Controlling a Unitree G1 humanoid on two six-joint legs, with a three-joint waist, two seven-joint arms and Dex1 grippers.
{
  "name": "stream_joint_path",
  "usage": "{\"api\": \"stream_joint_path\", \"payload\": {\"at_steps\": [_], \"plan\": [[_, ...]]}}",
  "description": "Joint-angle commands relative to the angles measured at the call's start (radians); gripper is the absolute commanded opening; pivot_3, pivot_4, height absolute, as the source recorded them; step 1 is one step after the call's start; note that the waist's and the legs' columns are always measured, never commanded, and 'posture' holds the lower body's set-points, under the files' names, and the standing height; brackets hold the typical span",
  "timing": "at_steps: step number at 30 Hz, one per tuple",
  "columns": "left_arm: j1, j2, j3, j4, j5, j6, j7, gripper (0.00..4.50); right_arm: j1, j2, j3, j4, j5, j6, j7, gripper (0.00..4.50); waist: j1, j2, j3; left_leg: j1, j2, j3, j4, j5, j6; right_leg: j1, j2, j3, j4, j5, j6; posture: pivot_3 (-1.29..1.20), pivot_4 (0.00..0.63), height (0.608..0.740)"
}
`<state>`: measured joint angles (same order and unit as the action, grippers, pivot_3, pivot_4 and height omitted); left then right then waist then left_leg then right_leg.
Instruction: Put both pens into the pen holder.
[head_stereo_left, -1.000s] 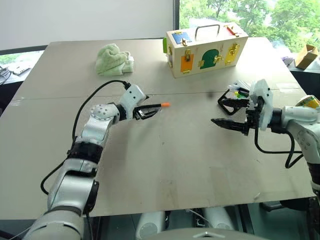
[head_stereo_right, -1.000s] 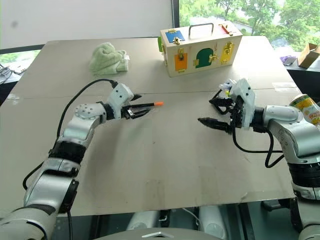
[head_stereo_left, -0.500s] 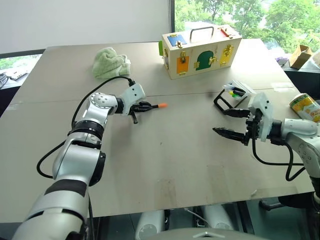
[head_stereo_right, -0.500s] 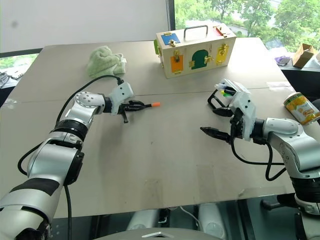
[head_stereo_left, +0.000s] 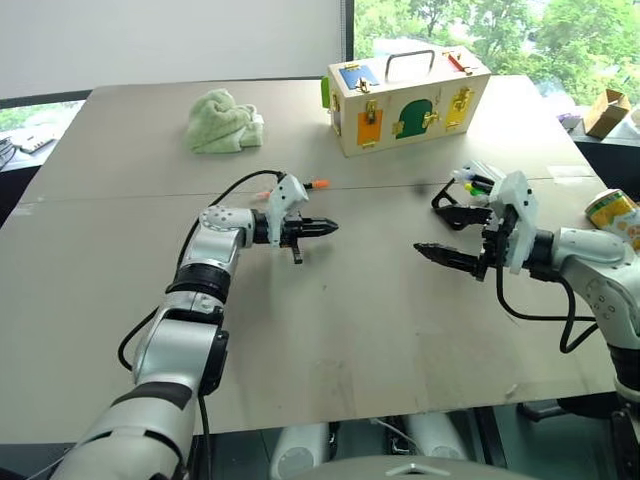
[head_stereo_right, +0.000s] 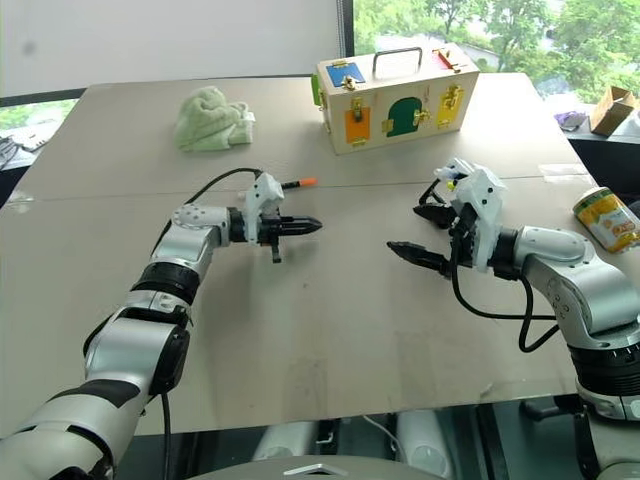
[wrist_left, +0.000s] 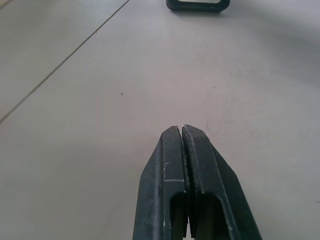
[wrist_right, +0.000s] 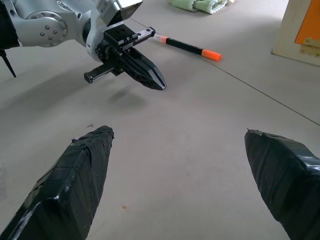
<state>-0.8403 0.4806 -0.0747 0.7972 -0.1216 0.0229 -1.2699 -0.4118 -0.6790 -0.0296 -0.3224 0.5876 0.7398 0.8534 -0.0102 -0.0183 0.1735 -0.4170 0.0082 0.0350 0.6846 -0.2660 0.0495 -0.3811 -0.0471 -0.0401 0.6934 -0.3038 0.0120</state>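
Now left pincer (head_stereo_left: 325, 227) empty, orange-capped pen (wrist_right: 186, 46) dropped behind.

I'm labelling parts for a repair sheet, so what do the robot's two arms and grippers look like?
Both arms are silver-grey metal segments with black joint bands, and a loose black cable loops along each. Each wrist ends in a white housing. The left gripper has two smooth, tapered black fingers. The right gripper has black fingers that look wrapped in black tape.

Pen holder (head_stereo_left: 478, 180) partly behind right arm
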Motion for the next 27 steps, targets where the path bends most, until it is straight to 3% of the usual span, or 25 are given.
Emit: {"api": "stream_joint_path", "payload": {"at_steps": [1, 2, 5, 12, 13, 24, 27], "plan": [[0.021, 0.013, 0.055, -0.116, -0.049, -0.007, 0.029, 0.04, -0.027, 0.005, -0.003, -0.004, 0.005, -0.008, 0.0, 4.5, -0.001, 0.0, 0.0, 0.0, 0.0, 0.0, 0.0, 0.0, 0.0, 0.0, 0.0, 0.0, 0.0, 0.0, 0.0, 0.0, 0.15, 0.74], [0.002, 0.007, 0.094, -0.115, -0.073, 0.007, 0.076, 0.04, -0.027, 0.005, -0.001, -0.002, 0.003, -0.01, -0.001, 4.5, 0.0, 0.0, 0.0, 0.0, 0.0, 0.0, 0.0, 0.0, 0.0, 0.0, 0.0, 0.0, 0.0, 0.0, 0.0, 0.0, 0.15, 0.74], [-0.023, 0.043, 0.119, -0.102, -0.065, -0.037, 0.101, 0.81, -0.026, 0.007, 0.005, 0.001, -0.001, -0.014, -0.001, 4.5, 0.002, -0.001, 0.001, 0.0, 0.0, 0.0, 0.0, 0.0, 0.0, 0.0, -0.001, -0.001, 0.0, 0.0, 0.0, 0.0, 0.15, 0.74], [-0.195, 0.143, 0.089, 0.316, 0.129, -0.2, 0.434, 4.19, -0.022, 0.011, 0.008, 0.003, -0.011, -0.02, 0.001, 4.5, 0.002, -0.001, 0.001, 0.0, 0.0, 0.0, 0.0, 0.0, 0.0, 0.0, 0.0, -0.001, 0.0, 0.0, 0.0, 0.0, 0.15, 0.74], [-0.211, 0.148, 0.09, 0.359, 0.141, -0.202, 0.46, 4.49, -0.021, 0.011, 0.007, 0.002, -0.012, -0.02, 0.001, 4.5, 0.001, -0.001, 0.001, 0.0, 0.0, 0.0, 0.0, 0.0, 0.001, 0.0, 0.0, -0.001, 0.0, 0.0, 0.0, 0.0, 0.15, 0.74], [-0.224, 0.133, 0.067, 0.52, 0.196, -0.129, 0.319, 4.49, 0.005, -0.002, -0.012, -0.026, -0.029, -0.016, -0.032, 4.5, 0.004, -0.003, 0.002, -0.001, -0.001, 0.0, 0.0, 0.0, 0.0, -0.001, -0.001, -0.002, 0.0, 0.0, 0.0, 0.0, 0.15, 0.74], [-0.214, 0.121, 0.045, 0.53, 0.232, -0.126, 0.345, 4.49, 0.007, -0.006, -0.013, -0.028, -0.031, -0.015, -0.04, 4.5, 0.004, -0.003, 0.002, 0.0, -0.001, 0.0, 0.0, 0.0, 0.0, 0.0, -0.001, -0.002, 0.0, 0.0, 0.0, 0.0, 0.15, 0.74]]}}
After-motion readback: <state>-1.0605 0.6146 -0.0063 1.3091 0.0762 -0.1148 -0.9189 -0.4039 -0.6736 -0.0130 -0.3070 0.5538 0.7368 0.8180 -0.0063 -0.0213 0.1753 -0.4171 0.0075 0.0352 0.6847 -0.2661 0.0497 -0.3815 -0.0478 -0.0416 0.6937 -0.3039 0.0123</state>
